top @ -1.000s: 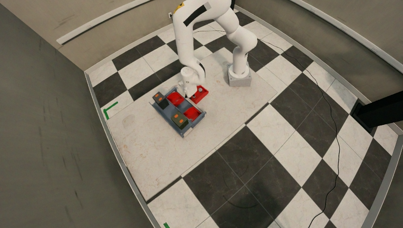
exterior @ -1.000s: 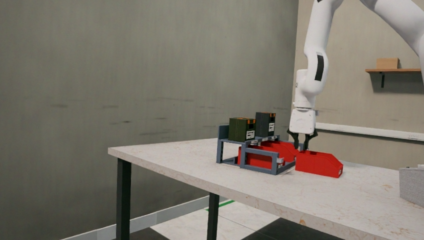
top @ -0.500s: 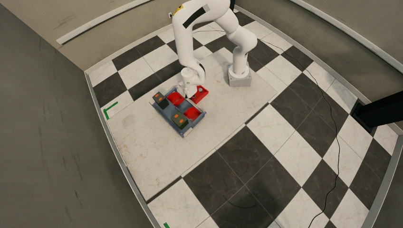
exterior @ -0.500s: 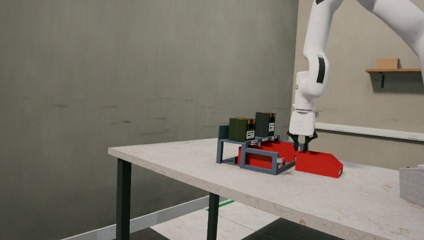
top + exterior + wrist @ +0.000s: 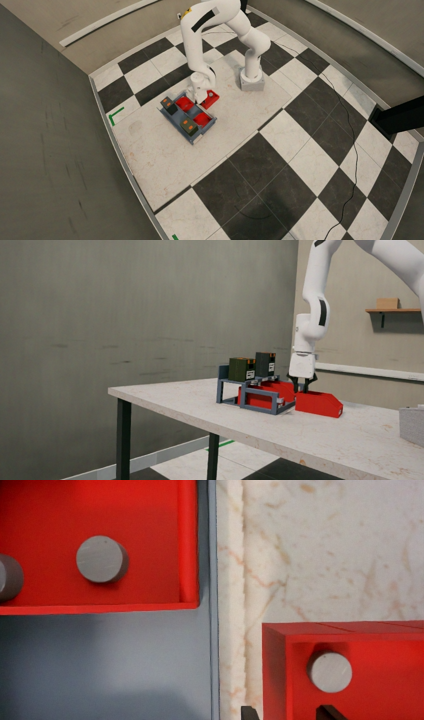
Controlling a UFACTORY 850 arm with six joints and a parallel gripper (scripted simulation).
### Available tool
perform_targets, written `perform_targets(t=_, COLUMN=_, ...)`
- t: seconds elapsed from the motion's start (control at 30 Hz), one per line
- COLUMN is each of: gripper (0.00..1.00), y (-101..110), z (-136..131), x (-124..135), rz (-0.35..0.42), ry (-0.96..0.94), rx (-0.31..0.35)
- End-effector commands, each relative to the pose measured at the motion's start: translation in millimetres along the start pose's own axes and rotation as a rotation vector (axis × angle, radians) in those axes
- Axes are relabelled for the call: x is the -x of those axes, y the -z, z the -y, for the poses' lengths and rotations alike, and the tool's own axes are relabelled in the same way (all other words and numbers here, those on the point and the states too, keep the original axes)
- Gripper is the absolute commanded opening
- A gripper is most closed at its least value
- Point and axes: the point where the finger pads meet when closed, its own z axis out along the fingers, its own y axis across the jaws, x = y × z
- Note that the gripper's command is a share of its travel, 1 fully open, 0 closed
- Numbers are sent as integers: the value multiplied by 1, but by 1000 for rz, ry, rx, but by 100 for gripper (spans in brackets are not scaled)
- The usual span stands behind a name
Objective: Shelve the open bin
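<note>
Pale veined table (image 5: 238, 118) (image 5: 190, 406) (image 5: 320, 555) seen on dark legs (image 5: 123, 436). Blue-grey shelf (image 5: 179, 128) (image 5: 260, 392) (image 5: 214, 600) set upright on top. Red bin (image 5: 214, 102) (image 5: 316, 404) (image 5: 274, 675) placed flat just beside it, right in exterior view. Grey arm base block (image 5: 252, 86) (image 5: 412, 422) seated farther right, well apart from shelf.

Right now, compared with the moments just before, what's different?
The end effector has moved down, its open fingers now astride the near bin's back wall. No grip or release shows. The bin and shelf stayed put.
</note>
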Motion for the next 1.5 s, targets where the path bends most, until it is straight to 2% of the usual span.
perform_targets(t=0.0, gripper=34, y=-1, z=1, x=0, rz=0, ry=0, rx=-2)
perform_targets(t=0.13, gripper=34, y=-9, z=1, x=0, rz=-1, ry=0, rx=-2)
perform_targets(t=0.53, gripper=34, y=-9, z=1, x=0, rz=-1, ry=0, rx=-2)
perform_targets(t=0.57, gripper=0, y=-9, z=1, x=0, rz=0, ry=0, rx=-1)
perform_targets(t=1.47, gripper=0, y=-9, z=1, x=0, rz=0, ry=0, rx=-1)
